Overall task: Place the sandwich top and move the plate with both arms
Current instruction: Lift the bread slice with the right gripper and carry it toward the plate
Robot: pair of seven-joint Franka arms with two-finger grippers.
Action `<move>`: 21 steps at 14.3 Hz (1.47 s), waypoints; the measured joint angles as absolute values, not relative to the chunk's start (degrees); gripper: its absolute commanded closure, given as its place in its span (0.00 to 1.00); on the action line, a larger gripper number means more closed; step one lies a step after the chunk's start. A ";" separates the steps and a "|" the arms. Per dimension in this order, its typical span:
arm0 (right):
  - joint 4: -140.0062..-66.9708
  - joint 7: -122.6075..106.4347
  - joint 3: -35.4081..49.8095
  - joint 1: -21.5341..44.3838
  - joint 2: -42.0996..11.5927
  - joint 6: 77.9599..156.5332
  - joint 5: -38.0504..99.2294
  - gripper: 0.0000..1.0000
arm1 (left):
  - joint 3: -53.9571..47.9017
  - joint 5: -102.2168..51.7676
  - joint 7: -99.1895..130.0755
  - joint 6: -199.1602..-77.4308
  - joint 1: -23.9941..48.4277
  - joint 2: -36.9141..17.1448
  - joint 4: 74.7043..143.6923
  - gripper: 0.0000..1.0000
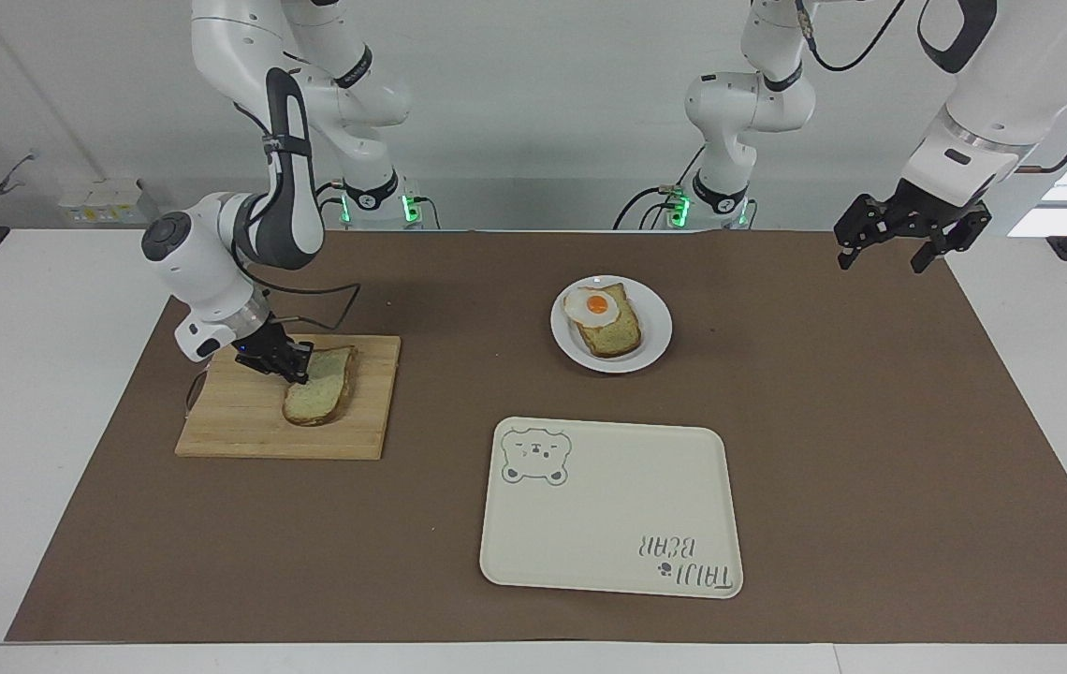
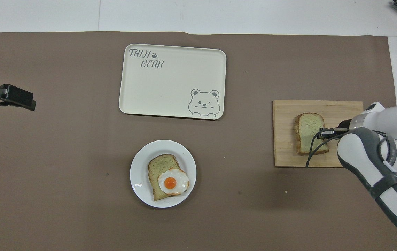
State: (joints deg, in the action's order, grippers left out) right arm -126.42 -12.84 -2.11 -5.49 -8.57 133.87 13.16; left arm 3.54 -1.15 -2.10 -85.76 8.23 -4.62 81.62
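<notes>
we've got the right gripper clamped on the edge of the sandwich top, slice still on the wooden board, plate with the egg slice mid-table near the robots, left gripper waiting, fingers spread, over the mat's corner
</notes>
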 measured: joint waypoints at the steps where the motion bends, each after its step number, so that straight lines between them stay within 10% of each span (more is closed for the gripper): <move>1: -126.38 -12.84 -2.12 -5.49 -8.56 133.86 13.16 1.00 | 3.58 -1.15 -2.10 -85.77 8.23 -4.59 81.59 0.00; 15: -118.63 -12.84 -1.36 -4.83 -0.39 112.17 13.16 1.00 | 2.90 -1.17 -2.10 -85.73 7.90 -2.72 81.68 0.00; 21: -118.23 -4.13 -0.37 5.59 0.35 108.76 13.16 1.00 | 2.39 -1.19 -2.07 -85.73 7.92 -2.72 82.25 0.00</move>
